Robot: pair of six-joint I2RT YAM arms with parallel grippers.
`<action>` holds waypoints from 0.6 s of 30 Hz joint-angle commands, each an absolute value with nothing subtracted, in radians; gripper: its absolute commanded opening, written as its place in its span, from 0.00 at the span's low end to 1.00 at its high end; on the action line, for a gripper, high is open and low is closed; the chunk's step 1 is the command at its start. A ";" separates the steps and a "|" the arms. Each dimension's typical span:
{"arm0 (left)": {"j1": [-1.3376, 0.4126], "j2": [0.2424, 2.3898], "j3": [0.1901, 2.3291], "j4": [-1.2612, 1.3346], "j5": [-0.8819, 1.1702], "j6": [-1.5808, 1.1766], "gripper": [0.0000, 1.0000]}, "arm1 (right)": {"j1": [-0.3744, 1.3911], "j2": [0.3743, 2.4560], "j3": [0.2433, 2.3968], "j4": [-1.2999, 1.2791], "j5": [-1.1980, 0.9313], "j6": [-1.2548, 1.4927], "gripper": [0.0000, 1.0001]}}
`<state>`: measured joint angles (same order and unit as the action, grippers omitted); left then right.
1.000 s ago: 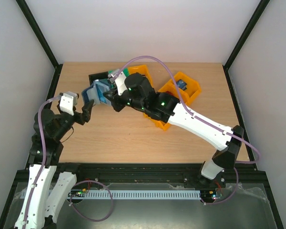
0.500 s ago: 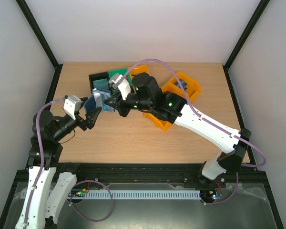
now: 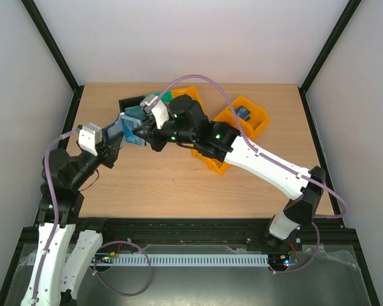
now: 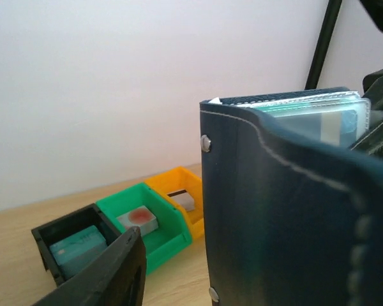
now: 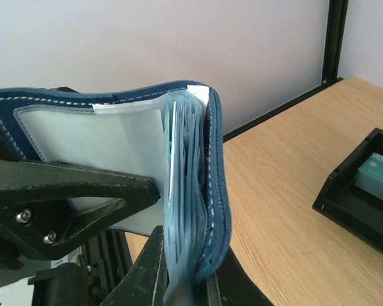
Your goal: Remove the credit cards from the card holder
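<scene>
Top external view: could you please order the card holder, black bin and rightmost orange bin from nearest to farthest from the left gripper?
1. card holder, beside the left gripper, mid-left.
2. black bin, back left.
3. rightmost orange bin, back right.

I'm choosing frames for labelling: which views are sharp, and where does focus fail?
Top view: evenly lit, sharp, soft shadows only. Left wrist view: the wallet looms close, its near edge blurred; the green bin behind is clearer. Right wrist view: wallet close and slightly soft, table grain sharper.

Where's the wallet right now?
In the top view, left of centre, the wallet is held by the right pincer, beside the black bin.
</scene>
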<state>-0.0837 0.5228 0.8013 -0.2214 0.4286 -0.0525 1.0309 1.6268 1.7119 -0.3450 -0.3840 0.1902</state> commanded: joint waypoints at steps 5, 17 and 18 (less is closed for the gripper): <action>-0.076 0.495 0.799 -0.236 0.779 -0.082 0.17 | 0.984 1.542 1.628 -0.208 -0.803 0.166 0.02; -0.066 0.393 0.718 -0.053 0.929 -0.495 0.02 | 0.921 1.498 1.473 -0.146 -0.945 0.194 0.22; -0.059 0.394 0.709 -0.021 0.940 -0.538 0.02 | 0.921 1.504 1.470 -0.143 -0.959 0.197 0.20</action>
